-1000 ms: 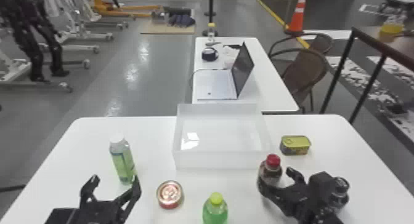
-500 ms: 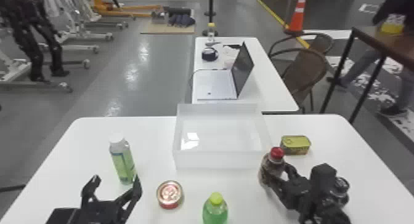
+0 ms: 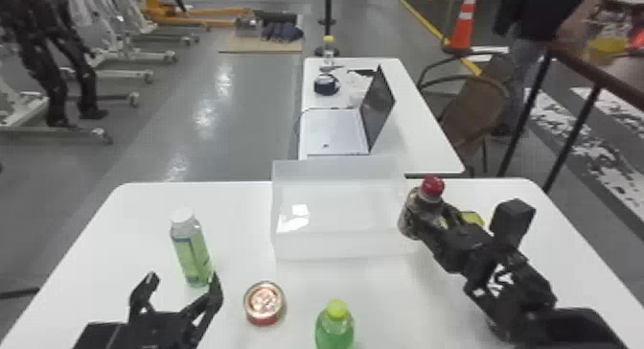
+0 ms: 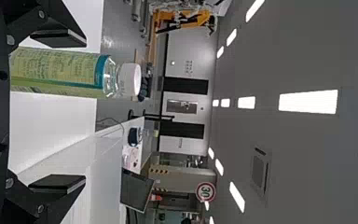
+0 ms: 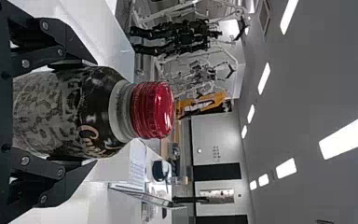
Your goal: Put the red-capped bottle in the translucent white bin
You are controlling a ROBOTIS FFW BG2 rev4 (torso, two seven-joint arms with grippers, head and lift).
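Red-capped bottle (image 3: 411, 217): located right of centre in the head view, at the right side of the translucent white bin (image 3: 335, 246), overlapping the line of its right wall. It leans slightly, cap toward the right of the frame. Clearance between its base and the table (image 3: 230, 218) cannot be determined. It is outside the bin's interior as seen.

Right gripper (image 3: 428, 219): fingers closed on the red-capped bottle, one on each side of the body below the neck, as the right wrist view confirms. Its arm extends from the lower right corner.

Left gripper (image 3: 184, 278): at lower left of the head view, fingers spread wide, nothing pinched. A white-capped bottle with a green label (image 3: 190, 250) stands just beyond it; in the left wrist view this bottle appears between the spread fingers. Contact with either finger cannot be determined.

Other items on the table: a red can (image 3: 264, 303), lower centre-left; a green bottle with a lime-green cap (image 3: 334, 326), lower centre, cut by the bottom edge; a yellow-topped tin (image 3: 472, 218), right of centre, partly hidden behind the right gripper. An open laptop (image 3: 335, 131) sits on the rear table (image 3: 426, 149), upper centre.
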